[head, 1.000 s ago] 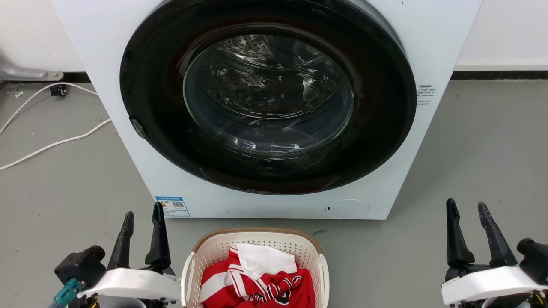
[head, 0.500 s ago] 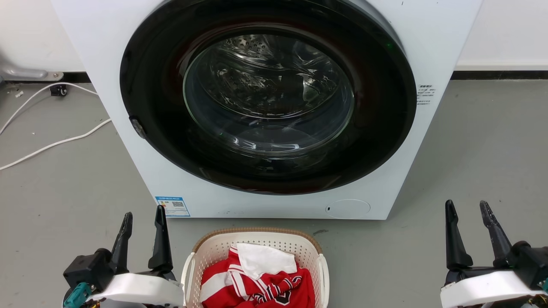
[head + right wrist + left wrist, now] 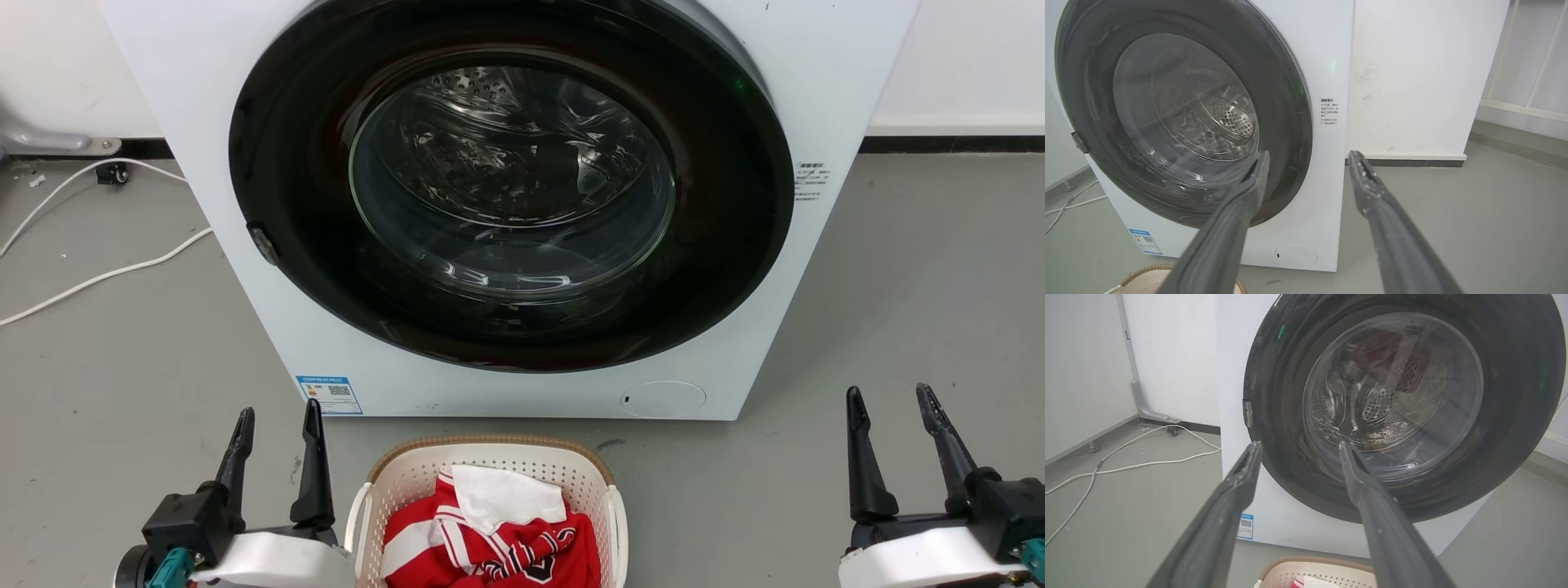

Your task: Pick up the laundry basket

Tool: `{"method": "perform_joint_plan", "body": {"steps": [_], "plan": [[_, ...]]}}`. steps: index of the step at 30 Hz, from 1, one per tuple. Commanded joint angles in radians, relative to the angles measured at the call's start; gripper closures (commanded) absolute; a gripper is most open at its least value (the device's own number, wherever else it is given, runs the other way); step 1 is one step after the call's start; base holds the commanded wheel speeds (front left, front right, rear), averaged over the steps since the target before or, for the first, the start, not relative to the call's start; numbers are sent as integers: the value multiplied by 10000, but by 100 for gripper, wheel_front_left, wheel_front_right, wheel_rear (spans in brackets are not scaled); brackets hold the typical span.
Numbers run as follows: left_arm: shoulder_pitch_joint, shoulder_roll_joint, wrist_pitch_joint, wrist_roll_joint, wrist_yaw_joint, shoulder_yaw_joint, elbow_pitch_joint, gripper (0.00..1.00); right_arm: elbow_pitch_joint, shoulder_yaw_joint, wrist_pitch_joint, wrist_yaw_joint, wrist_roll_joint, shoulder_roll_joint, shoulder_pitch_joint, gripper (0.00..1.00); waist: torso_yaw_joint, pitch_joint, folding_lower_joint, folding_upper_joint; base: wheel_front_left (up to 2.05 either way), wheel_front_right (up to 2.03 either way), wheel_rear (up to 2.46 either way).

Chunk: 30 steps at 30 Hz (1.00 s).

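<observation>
Grey flr (image 3: 939,310), white wall (image 3: 971,57), washer (image 3: 188,82), cables (image 3: 106,275).

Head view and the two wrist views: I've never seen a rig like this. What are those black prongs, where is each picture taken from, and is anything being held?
The head view looks down from a camera on a wheeled robot's head. The black prongs are the fingers of its two grippers: the left gripper at the lower left, the right gripper at the lower right. Both are open and hold nothing. Between them, on the grey floor, stands the laundry basket with red and white clothes in it. Behind it is a white washing machine with a round glass door; white cables lie to its left. The other two pictures come from a camera on each wrist, looking along that gripper's fingers toward the machine.
</observation>
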Motion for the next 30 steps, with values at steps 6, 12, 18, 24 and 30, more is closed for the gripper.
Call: {"method": "perform_joint_plan", "body": {"steps": [6, 12, 18, 24, 30], "plan": [[150, 31, -167, 590, 78, -7, -54, 0, -127, 24, -186, -3, -556, -50, 181, 0, -2, -23, 0, 0, 0, 0, 0], [187, 32, -286, 1011, 103, -6, -34, 0, -174, 4, -293, -3, -908, -52, 237, 0, 7, -17, 0, 0, 0, 0, 0], [249, 32, -383, 1349, 113, -27, -25, 0, -197, -15, -387, -3, -1142, -53, 298, 0, 21, -14, 0, 0, 0, 0, 0], [262, 32, -382, 1268, 113, -17, 67, 0, -101, -70, -375, -3, -931, -53, 291, 0, 18, -19, 0, 0, 0, 0, 0], [280, 32, -372, 1243, 121, -7, 119, 0, -26, -116, -375, -3, -722, -53, 293, 0, 11, -32, 0, 0, 0, 0, 0]]}}
